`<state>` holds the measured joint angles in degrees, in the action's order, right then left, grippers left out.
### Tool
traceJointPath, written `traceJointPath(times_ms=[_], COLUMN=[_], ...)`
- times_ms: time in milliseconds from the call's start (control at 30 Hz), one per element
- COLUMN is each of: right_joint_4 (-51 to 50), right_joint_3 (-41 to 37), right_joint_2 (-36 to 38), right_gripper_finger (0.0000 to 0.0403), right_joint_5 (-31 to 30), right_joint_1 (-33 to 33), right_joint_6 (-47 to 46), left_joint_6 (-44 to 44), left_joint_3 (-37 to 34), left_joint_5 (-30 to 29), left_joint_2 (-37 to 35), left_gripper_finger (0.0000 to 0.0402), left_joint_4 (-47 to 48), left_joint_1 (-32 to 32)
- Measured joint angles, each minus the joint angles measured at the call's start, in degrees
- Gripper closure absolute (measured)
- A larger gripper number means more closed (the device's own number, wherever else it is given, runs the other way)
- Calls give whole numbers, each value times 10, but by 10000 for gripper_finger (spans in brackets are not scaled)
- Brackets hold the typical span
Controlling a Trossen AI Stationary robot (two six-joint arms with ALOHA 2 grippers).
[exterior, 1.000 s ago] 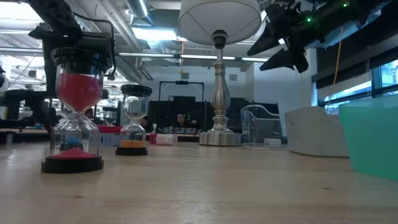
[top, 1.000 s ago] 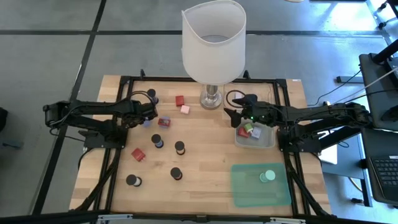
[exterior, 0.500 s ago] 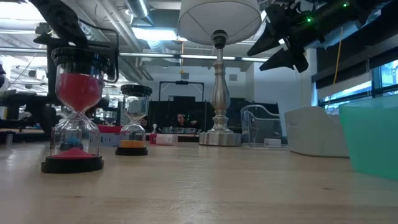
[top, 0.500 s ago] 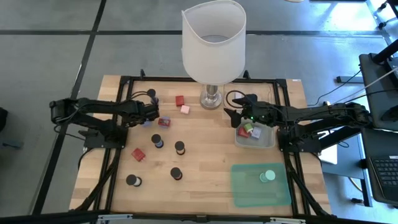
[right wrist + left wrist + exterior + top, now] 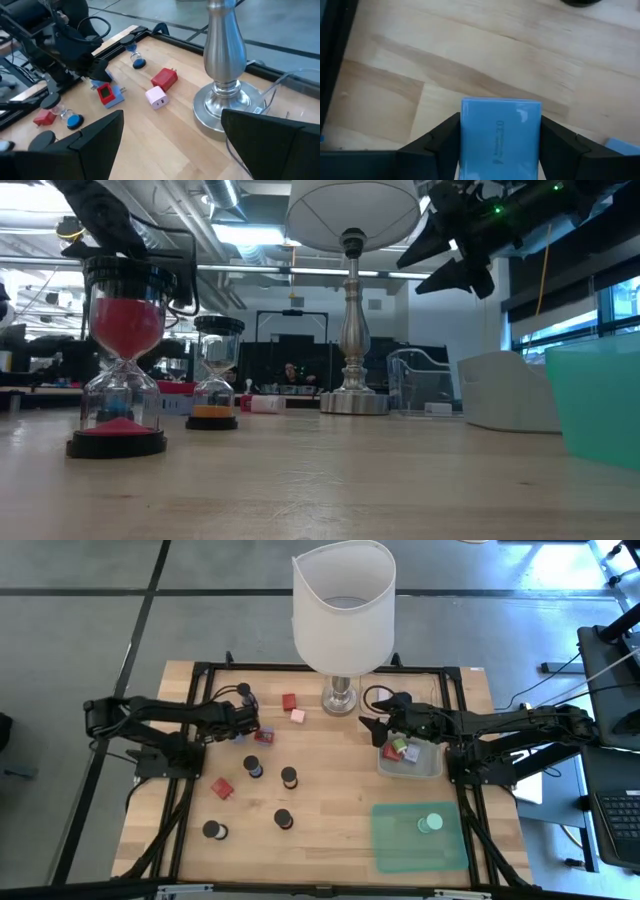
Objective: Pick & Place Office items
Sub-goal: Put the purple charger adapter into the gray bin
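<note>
My left gripper [image 5: 254, 726] is shut on a small blue block [image 5: 501, 135] on the table's left half, just to the left of a red-and-blue piece [image 5: 265, 736]. My right gripper [image 5: 378, 723] hangs open over the far left corner of the grey tray [image 5: 428, 768], which holds red, green and white pieces. A red block [image 5: 289, 701] and a pink block [image 5: 298, 716] lie by the lamp base. Several black-capped hourglasses [image 5: 289, 776] stand mid-table, near another red block [image 5: 222, 788]. A mint-green disc [image 5: 430, 823] lies on the green mat. My left gripper pinches the blue block between its two fingers [image 5: 445, 142], one on each of two opposite side faces [image 5: 467, 130]. The fingers come from the table's left, slanting downward. In the right wrist view the block [image 5: 106, 75] still rests on the wood.
The large white-shaded lamp [image 5: 343, 610] stands at the far middle on a metal base [image 5: 225, 95]. A black cable loops near the base. The green mat [image 5: 395, 840] lies at the near right. Bare wood lies between the hourglasses and the mat.
My left gripper has moved a little toward the table's right edge and down to the blue block and closed on it, coming closer to the red-and-blue piece. My right arm has kept still.
</note>
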<state>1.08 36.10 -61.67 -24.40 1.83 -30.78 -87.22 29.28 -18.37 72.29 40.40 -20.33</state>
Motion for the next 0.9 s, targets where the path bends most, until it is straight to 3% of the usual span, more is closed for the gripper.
traceJointPath(times_ms=[267, 367, 467, 600, 733, 800, 900], right_joint_4=[6, 22, 52, 97, 142, 146, 149], right_joint_3=[0, 0, 0, 0, 0, 9, 39], right_joint_2=[0, 0, 0, 0, 0, 0, -3], right_gripper_finger=[64, 64, 64, 64, 64, 64, 64], right_joint_5=[0, -2, -4, 23, 83, 102, 105], right_joint_1=[0, 0, 6, 18, 27, 30, 35], right_joint_6=[-2, -8, -14, 35, 141, 178, 205], left_joint_6=[32, 74, 163, 317, 365, 361, 360], left_joint_3=[11, 28, 30, 31, 31, 31, 31], left_joint_5=[-54, -91, -98, 1, 127, 147, 128], left_joint_2=[-92, -136, -170, -193, -194, -190, -179], left_gripper_finger=[196, 196, 194, 192, 191, 190, 190], left_joint_4=[-59, -133, -271, -474, -602, -632, -647], left_joint_1=[15, 17, 20, 20, 20, 22, 35])
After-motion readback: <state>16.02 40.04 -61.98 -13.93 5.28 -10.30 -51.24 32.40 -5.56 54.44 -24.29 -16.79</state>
